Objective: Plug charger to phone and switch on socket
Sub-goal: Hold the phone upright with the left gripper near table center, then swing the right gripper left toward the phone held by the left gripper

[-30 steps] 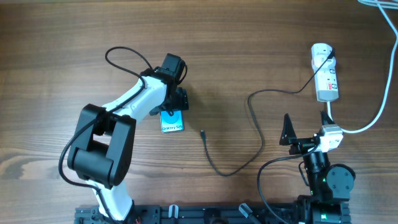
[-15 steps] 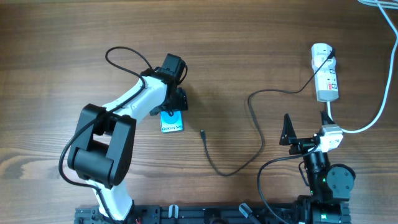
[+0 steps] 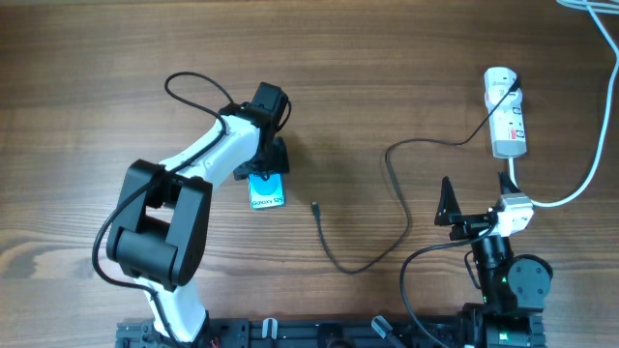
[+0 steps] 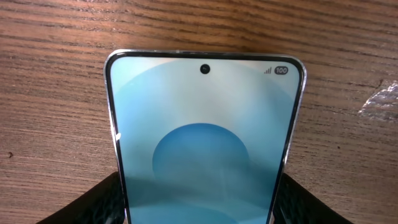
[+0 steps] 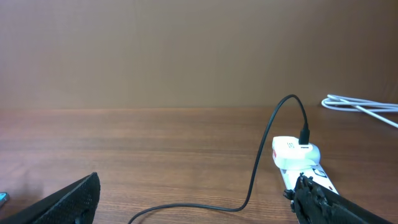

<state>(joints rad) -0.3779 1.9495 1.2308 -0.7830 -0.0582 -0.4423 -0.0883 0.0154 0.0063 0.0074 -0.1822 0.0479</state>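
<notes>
The phone (image 3: 268, 190) lies flat on the wooden table, its light blue screen with a teal oval facing up; it fills the left wrist view (image 4: 202, 137). My left gripper (image 3: 274, 164) is shut on the phone, one finger against each long edge (image 4: 199, 214). The charger is a thin black cable (image 3: 398, 208) running from the socket (image 3: 506, 116) in a loop to its plug tip (image 3: 314, 205), which lies free to the right of the phone. My right gripper (image 3: 476, 200) is open and empty, just in front of the socket (image 5: 298, 158).
A thick white cord (image 3: 590, 174) curves from near the right arm to the table's back right corner. The black cable (image 5: 261, 180) crosses the table to the left of the right gripper.
The left gripper and the phone have shifted very slightly toward the table's front. The right arm has not moved.
</notes>
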